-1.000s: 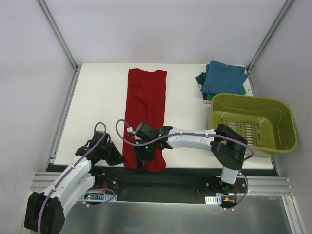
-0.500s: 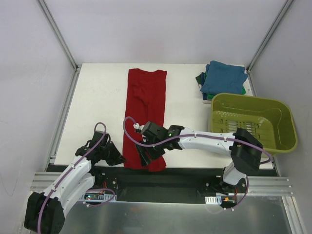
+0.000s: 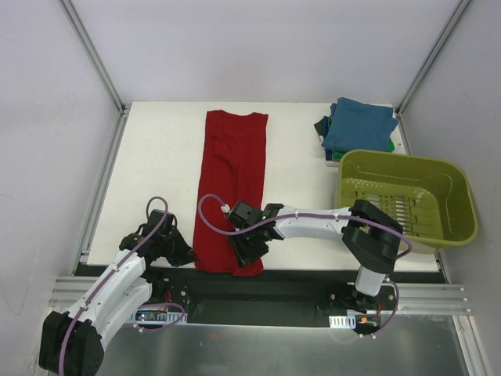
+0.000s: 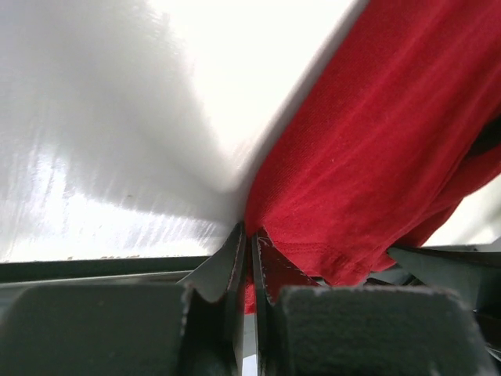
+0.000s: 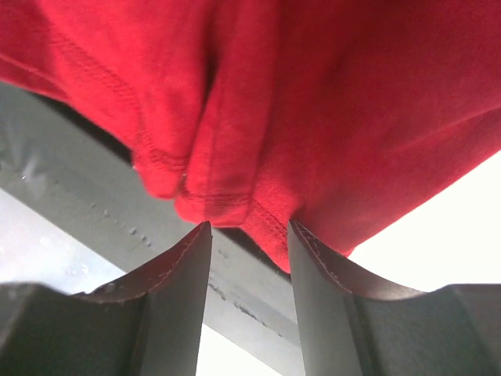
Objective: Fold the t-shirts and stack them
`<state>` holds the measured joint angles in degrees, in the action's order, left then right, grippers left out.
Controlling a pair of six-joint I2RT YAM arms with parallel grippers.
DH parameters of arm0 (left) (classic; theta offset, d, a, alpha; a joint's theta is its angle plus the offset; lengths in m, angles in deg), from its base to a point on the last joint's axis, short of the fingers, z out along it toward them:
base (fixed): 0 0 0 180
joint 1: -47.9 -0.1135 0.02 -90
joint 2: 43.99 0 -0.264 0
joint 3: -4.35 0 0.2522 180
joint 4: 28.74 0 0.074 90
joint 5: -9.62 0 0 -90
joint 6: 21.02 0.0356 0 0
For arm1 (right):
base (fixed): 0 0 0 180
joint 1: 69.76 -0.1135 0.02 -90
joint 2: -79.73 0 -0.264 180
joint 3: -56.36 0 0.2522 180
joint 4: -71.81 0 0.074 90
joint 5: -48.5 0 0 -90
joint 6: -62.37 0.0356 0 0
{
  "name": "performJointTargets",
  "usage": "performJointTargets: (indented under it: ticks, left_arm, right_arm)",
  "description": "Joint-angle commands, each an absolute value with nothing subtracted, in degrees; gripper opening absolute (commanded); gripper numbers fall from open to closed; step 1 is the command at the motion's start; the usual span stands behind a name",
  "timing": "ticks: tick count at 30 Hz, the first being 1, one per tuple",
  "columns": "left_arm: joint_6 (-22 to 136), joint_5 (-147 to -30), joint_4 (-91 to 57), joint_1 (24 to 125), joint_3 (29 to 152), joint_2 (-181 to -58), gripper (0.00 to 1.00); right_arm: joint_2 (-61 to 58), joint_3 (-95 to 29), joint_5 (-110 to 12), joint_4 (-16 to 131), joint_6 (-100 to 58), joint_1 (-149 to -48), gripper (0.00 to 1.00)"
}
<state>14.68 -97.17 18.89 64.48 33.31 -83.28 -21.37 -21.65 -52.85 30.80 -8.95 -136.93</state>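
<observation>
**Dark red on white**

We see one plain dark red t-shirt (image 3: 233, 184), its hem stitched in matching red. The left hand (image 4: 246, 235) and right hand (image 5: 249, 227) at that hem are both dark grey. The worktop (image 3: 156, 172) under the hands is white. Well beyond the right hand, we find a teal-blue folded shirt (image 3: 358, 125) over a green folded shirt (image 3: 389, 146), and nearer it a plain olive-green basket (image 3: 462, 205). The left arm (image 3: 121, 282) and right arm (image 3: 313, 225) are white with black joints, each trailing a purple cable (image 3: 202, 215).

White arms (image 3: 313, 224) w/ black joints (image 3: 377, 240), purple cables (image 3: 202, 213) (thin, looped), dk grey jaws
</observation>
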Motion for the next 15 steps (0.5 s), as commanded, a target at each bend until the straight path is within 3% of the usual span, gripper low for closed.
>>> performJointTargets:
  ticks: [1,3,5,9,10,12,13,15]
  left_arm:
    - [13.35,-91.80,23.95,65.04,35.07,-85.82,0.00]
    - [13.61,-91.80,24.04,65.04,35.42,-86.79,0.02]
    - [13.61,-91.80,24.22,65.13,36.04,-87.23,0.13]
    - [13.78,-91.54,25.53,65.13,37.53,-85.57,0.43]
    - [13.96,-91.45,25.71,65.13,38.06,-84.60,0.60]
    - [14.57,-91.80,26.06,65.13,39.72,-83.46,0.71]
    - [15.18,-92.24,26.06,65.13,40.77,-83.19,0.96]
    - [16.07,-92.77,26.15,65.13,42.01,-83.28,0.99]
  right_arm:
    - [-23.10,-23.32,-53.97,32.73,-7.59,-136.82,0.46]
    - [-23.97,-23.67,-54.94,33.26,-7.59,-136.82,0.46]
    - [-24.59,-23.76,-53.99,32.74,-6.81,-136.56,0.45]
    - [-23.80,-20.34,-52.84,31.77,-5.22,-134.89,0.45]
    - [-22.84,-18.59,-52.31,31.60,-5.04,-134.62,0.45]
    - [-21.79,-17.17,-50.29,30.02,-5.13,-133.74,0.45]
    - [-20.39,-15.86,-48.98,29.58,-5.04,-133.48,0.45]
    - [-18.89,-14.54,-47.92,28.00,-5.66,-132.60,0.45]
